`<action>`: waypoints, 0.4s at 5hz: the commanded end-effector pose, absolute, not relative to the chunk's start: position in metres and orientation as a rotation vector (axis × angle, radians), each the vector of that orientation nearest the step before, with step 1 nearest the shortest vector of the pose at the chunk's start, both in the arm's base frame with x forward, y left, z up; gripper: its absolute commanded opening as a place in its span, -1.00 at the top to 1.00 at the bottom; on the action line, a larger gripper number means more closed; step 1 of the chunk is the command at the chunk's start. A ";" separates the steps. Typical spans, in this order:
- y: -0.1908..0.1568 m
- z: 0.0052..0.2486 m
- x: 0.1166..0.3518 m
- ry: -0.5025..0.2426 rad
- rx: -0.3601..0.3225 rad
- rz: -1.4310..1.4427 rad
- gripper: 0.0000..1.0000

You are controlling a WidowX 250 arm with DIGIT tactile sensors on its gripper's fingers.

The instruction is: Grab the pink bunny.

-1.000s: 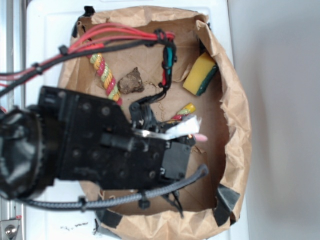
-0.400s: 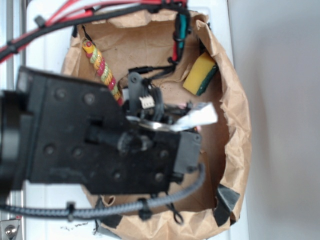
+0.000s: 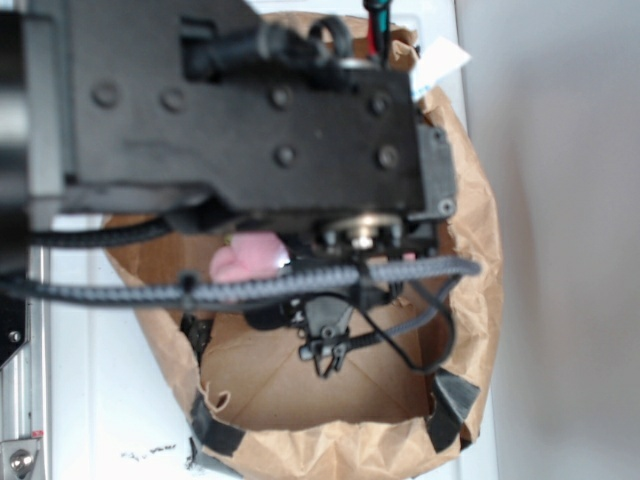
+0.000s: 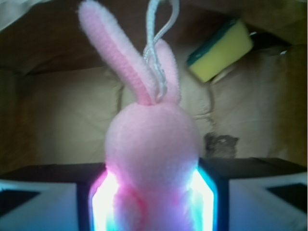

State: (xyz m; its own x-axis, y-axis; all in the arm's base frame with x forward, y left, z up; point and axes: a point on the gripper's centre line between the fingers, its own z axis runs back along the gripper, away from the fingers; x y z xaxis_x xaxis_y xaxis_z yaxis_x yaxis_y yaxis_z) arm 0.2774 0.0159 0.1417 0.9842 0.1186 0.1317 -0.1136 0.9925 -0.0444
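Gripper is clamped on the pink bunny: in the wrist view the two lit pads press the plush body from both sides, jaws closed down to the width of the toy, ears up, thin white loop rising between them. In the exterior view the bunny shows only as a pink lump under the arm body, above the floor of the brown paper box; whether it touches the floor I cannot tell. The arm blocks most of the box's far half in that view, and a braided black cable runs across just in front of the bunny. Wrist view: yellow sponge with green backing lies tilted, far right behind the ears, and a small dark brown lump sits on the paper just right of the bunny's head. White tag sticks out at the box's top right rim. Versus 0.4 s ago: arm body has shifted toward the far side of the frame and now fills the top; the striped rope and the sponge, visible then in the exterior view, are covered now; the near box floor, then hidden, is exposed; the bunny, then out of sight, now shows pink under the arm.
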 end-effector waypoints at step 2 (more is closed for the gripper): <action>0.008 0.188 0.276 -0.322 -0.020 0.082 1.00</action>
